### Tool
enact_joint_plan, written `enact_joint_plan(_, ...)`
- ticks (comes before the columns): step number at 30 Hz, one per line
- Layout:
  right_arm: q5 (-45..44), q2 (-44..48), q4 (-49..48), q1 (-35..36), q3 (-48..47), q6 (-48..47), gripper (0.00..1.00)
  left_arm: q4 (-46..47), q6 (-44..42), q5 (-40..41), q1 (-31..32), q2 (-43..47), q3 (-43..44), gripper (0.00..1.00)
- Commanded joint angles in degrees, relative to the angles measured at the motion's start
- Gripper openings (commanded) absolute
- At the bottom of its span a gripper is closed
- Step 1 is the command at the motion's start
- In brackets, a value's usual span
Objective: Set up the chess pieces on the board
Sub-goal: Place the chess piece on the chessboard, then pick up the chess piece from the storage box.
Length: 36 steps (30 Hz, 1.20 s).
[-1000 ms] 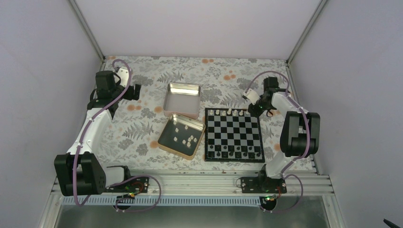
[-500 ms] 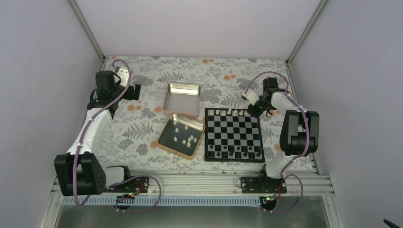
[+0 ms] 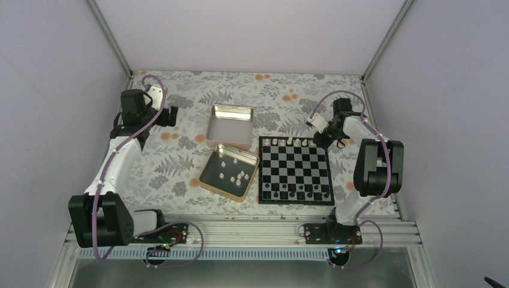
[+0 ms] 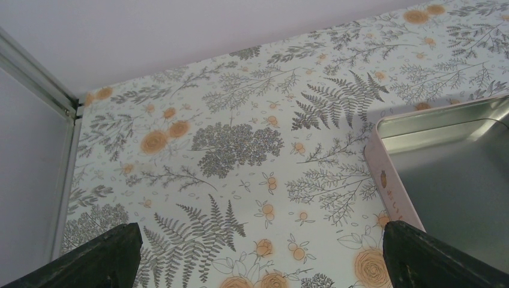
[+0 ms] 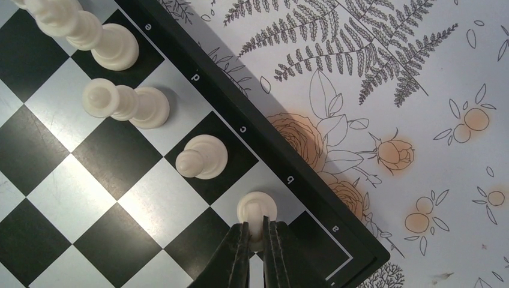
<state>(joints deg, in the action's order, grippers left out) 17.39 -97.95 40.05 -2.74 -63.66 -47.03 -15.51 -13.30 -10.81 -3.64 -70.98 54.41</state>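
The right gripper (image 5: 257, 233) is shut tight on the top of a small white piece (image 5: 257, 209). The piece is right under the gripper's tips and stands up straight, so its long way runs up and down. It is on the pale square by the letter b, in the last row of the board (image 5: 267, 155), just beside the black rim. Whether its foot sits flat on the square cannot be told. The next job is likely to let go and lift straight up. There is not much room on one side, because another white piece (image 5: 203, 157) stands one square away by the letter c, with two more past it. On the other side the corner square is bare, and past the rim there is only flowery table (image 5: 384, 78), so that way is safe. The left gripper (image 4: 259, 240) is wide open and holds nothing. It hangs well apart from the board, near the empty tin (image 4: 384, 180). More loose white pieces (image 3: 240, 175) lie in the second tin (image 3: 207, 180), just beside the left side of the board. The right arm is the one at the board
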Motion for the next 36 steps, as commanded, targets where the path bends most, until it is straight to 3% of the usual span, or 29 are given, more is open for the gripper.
enact_joint_plan(1, 0.37, -0.31, 0.8, -0.68, -0.57, -0.96, 0.08, -0.01, -0.67, -0.62, -0.22, 0.14, 0.54, 1.0)
enact_joint_plan(7, 0.83, -0.71, 1.25, -0.68, -0.84, -1.08, 0.14, -0.04, -0.68, -0.63, -0.24, 0.06, 0.51, 1.0)
enact_joint_plan(13, 1.67, 0.87, 0.64, -0.66, -1.8, -0.49, 0.4, -0.03, -0.67, -0.47, -0.23, 0.16, 0.54, 1.0)
enact_joint_plan(20, 4.64, 7.49, 5.1, 1.31, -9.02, 1.57, 0.43, 0.16, -0.61, -0.32, -0.2, 0.36, 0.53, 1.0)
enact_joint_plan(23, 3.22, 9.37, 7.99, 6.99, -13.15, 3.23, 0.44, 0.13, -0.59, -0.35, -0.23, 0.12, 0.6, 1.0)
enact_joint_plan(28, -1.15, 7.96, 9.61, 22.96, -19.19, 7.29, 0.44, 0.14, -0.67, -0.3, -0.23, 0.43, 0.4, 1.0)
enact_joint_plan(36, -2.24, -2.68, 9.82, 43.6, -28.86, 9.32, 0.43, 0.22, -0.94, -0.12, -0.2, 0.87, 0.23, 1.0)
